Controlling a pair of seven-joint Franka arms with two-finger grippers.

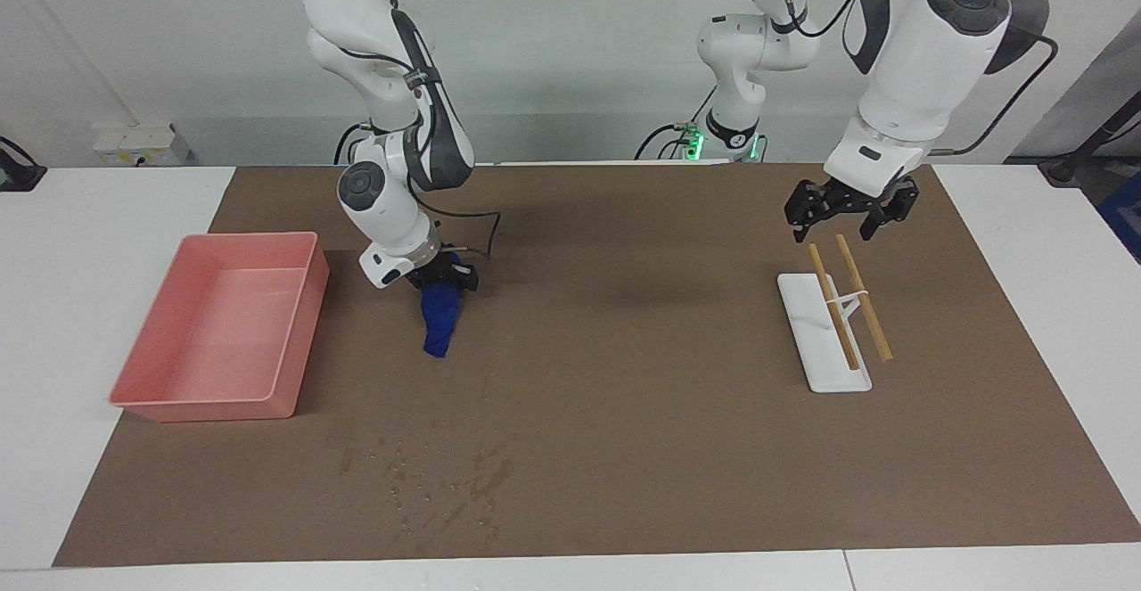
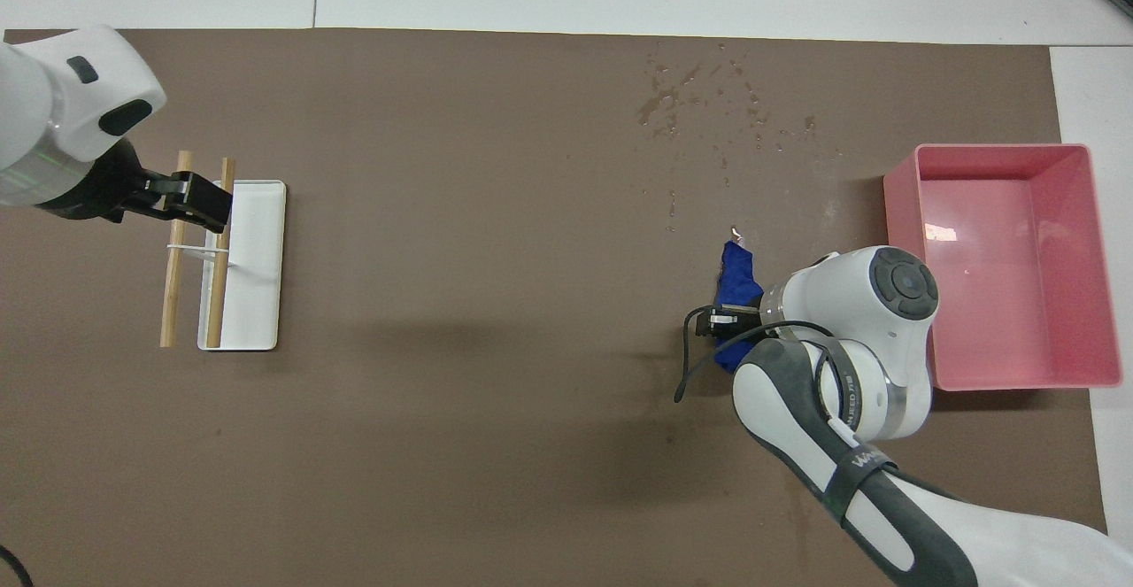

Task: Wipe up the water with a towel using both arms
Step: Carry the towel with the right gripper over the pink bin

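The right gripper [image 1: 443, 275] is clamped on the small royal-blue fabric towel [image 1: 440, 319], which hangs beside the pink plastic tray [image 1: 299, 332], seemingly brushing the brown mat [image 1: 624, 377]. Glossy water droplets [image 1: 437, 480] lie farther from the robots. The left gripper [image 1: 849, 217], fingers spread, moves over the white rack with wooden rods [image 1: 838, 315].

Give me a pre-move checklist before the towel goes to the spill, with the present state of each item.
1. Towel held by the right tool: ok, it hangs from the tool.
2. Water unwiped: ok, droplets lie farther from the robots than the towel.
3. Path from towel to water free of objects: ok.
4. Pink tray clear of the towel: ok, beside it and apart.
5. Left tool out of the way: ok, open over the wooden rack.
6. Towel touching the mat: cannot tell.
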